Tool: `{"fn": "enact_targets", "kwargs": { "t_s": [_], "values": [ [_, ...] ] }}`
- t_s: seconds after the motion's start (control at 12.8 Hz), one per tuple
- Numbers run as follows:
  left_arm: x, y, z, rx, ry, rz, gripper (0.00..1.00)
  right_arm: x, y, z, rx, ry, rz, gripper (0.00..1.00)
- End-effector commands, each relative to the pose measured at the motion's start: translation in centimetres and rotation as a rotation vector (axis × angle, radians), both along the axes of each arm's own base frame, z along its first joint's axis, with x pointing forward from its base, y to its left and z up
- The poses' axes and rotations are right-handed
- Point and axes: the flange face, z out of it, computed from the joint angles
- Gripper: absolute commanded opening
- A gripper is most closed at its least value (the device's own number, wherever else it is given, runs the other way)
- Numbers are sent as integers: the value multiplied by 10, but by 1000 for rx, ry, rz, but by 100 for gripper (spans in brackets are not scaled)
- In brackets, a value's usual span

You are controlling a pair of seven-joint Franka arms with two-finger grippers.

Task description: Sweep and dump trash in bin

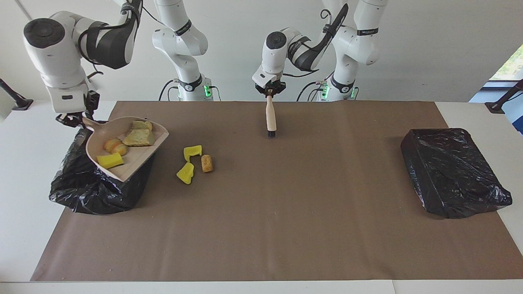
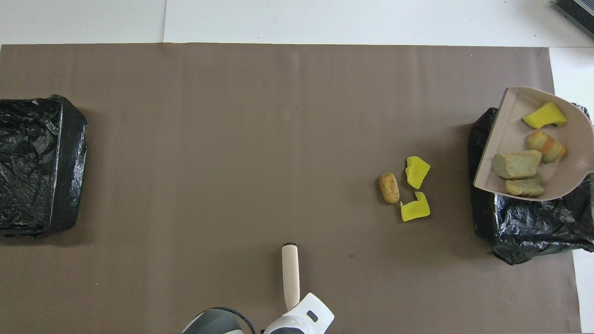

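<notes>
With four scraps aboard, the dustpan [image 1: 122,157] hangs undumped over the bin [image 1: 98,192], right gripper [image 1: 75,118] pinching its handle, left gripper [image 1: 269,90] clamping the brush [image 1: 270,118], while three scraps [image 1: 195,162] lie unswept beside the bin.

Pink dustpan [image 1: 135,163], 2 yellow sponge bits [image 1: 186,173] on brown paper [image 1: 286,212] (both bin bags [image 1: 453,173] black).

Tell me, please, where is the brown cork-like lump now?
The brown cork-like lump lies on the brown mat, beside the two yellow sponge bits, toward the right arm's end of the table and outside the dustpan.
</notes>
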Motion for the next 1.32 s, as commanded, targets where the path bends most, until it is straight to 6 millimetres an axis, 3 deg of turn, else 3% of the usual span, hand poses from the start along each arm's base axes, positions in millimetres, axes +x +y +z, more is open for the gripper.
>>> {"fn": "enact_targets", "kwargs": {
  "t_s": [0.0,0.16,0.31,0.39,0.47,0.7,0.86,1.09,1.25],
  "values": [
    [-13,3,-1,-5,-33,9,0,-3,-44,-2,-129,67,175,0],
    [-13,3,-5,0,-31,14,0,4,-43,-9,-280,149,369,0],
    [-11,3,-7,-3,-32,1,0,14,-21,-45,-397,242,510,0],
    [-7,3,-10,-4,-31,-13,2,15,-16,-49,-434,256,536,0],
    [-6,5,-11,-1,-25,-36,19,14,-2,-53,-472,279,577,0],
    [-2,6,-11,2,-21,-32,54,5,8,-57,-555,275,598,0],
    [26,12,-6,-5,-22,24,100,-4,17,-53,-675,223,533,0],
    [79,18,29,-39,-32,-46,100,-26,27,-46,-798,189,465,0],
    [120,32,54,26,-121,-112,100,-36,44,-13,-834,184,474,0]
  ]
}}
